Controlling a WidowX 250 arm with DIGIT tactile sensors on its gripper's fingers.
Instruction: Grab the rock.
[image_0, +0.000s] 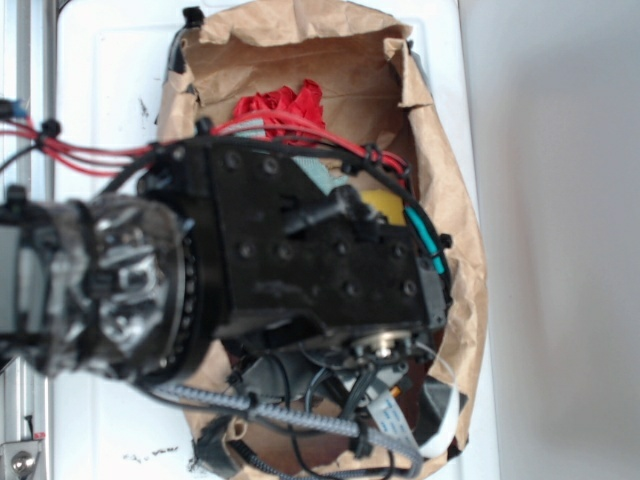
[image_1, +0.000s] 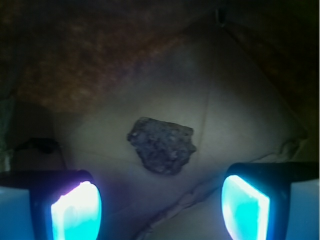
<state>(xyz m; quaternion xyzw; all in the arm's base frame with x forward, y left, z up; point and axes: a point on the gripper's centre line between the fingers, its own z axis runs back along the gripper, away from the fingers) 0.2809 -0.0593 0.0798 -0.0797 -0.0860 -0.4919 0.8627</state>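
In the wrist view the rock (image_1: 162, 145), a small rough dark grey speckled stone, lies on the pale paper floor of the bag (image_1: 235, 115). My gripper (image_1: 160, 207) hangs just above and short of it, open, with its two glowing cyan pads (image_1: 76, 212) wide apart and nothing between them. The rock sits beyond the gap, about centred between the pads. In the exterior view the black arm and wrist (image_0: 300, 250) reach down into the brown paper bag (image_0: 440, 160) and hide the rock and the fingers.
Bag walls rise dark and close on all sides of the wrist view. In the exterior view a red crumpled item (image_0: 280, 105) and a yellow sponge (image_0: 385, 205) lie inside the bag. Red cables (image_0: 90, 150) run along the arm.
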